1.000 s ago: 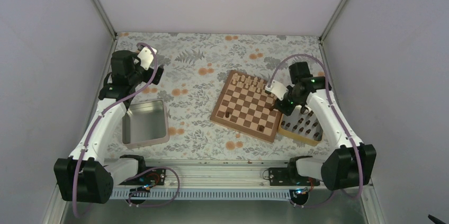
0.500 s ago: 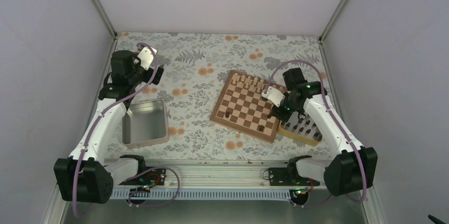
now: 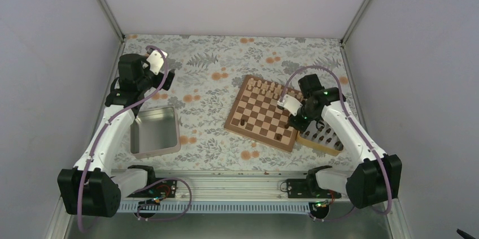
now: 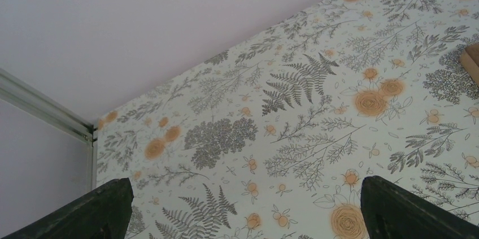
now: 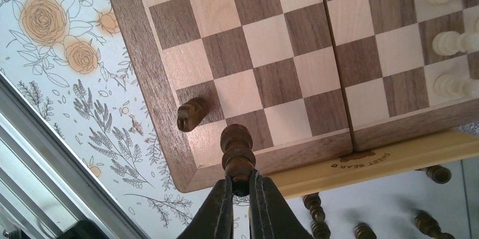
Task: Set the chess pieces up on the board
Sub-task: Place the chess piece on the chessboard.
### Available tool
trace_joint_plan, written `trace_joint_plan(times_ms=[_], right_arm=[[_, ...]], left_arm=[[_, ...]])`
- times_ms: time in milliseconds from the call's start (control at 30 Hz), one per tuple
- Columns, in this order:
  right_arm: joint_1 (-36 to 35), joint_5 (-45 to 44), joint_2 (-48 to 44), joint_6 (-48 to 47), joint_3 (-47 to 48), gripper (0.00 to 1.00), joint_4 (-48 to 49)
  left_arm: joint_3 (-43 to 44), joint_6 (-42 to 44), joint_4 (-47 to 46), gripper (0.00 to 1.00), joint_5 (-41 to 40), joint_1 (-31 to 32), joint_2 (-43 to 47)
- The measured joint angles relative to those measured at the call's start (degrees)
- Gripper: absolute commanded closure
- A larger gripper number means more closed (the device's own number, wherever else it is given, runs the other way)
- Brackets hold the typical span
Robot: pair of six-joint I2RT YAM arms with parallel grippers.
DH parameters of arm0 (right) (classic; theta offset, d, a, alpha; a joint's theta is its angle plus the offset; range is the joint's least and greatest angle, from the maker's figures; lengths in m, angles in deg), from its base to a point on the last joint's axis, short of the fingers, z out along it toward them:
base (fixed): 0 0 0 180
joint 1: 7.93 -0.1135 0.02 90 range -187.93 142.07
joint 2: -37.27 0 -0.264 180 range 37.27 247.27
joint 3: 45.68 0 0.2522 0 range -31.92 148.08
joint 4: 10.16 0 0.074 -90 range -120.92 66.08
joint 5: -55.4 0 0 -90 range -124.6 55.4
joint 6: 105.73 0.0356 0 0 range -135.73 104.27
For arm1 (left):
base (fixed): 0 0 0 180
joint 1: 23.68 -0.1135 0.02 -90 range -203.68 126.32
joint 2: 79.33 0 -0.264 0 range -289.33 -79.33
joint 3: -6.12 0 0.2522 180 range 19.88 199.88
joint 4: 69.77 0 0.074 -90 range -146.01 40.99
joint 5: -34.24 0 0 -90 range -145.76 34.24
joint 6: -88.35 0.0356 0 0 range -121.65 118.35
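Over the near right corner of the board point(image 3: 261, 116), the right gripper point(image 5: 240, 189) is pinched tight on the stem of 1 dark brown chess piece point(image 5: 237, 150). Another dark piece point(image 5: 191, 114) sits on an edge square just beside it, and pale pieces point(image 5: 451, 41) line the far side. More dark ones stand in the wooden tray point(image 3: 321, 136) right up against the board. At the far left, the left gripper point(image 4: 245, 199) hangs over the flowery cloth point(image 4: 294, 114), 2 fingers spread wide, holding nothing.

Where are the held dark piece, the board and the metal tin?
held dark piece point(image 5: 237, 151), right wrist view, its stem.
board point(image 3: 261, 116), top view, a bare middle square.
metal tin point(image 3: 153, 131), top view, its floor.
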Motion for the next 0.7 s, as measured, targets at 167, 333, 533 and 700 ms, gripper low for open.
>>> trace_joint_plan(times_ms=[167, 333, 533, 700], right_arm=[[-0.3, -0.5, -0.6, 0.9, -2.2, 0.93, -0.1], [-0.3, -0.5, -2.1, 1.6, -4.2, 0.93, -0.3], [-1.3, -0.4, -2.7, 2.6, -5.0, 0.93, -0.2], [-3.0, -0.5, -2.7, 3.9, -6.5, 0.93, -0.1]], left_arm=[[0.0, 0.0, 0.0, 0.0, 0.0, 0.0, 0.0], [0.0, 0.0, 0.0, 0.0, 0.0, 0.0, 0.0], [0.0, 0.0, 0.0, 0.0, 0.1, 0.0, 0.0], [0.0, 0.0, 0.0, 0.0, 0.2, 0.0, 0.0]])
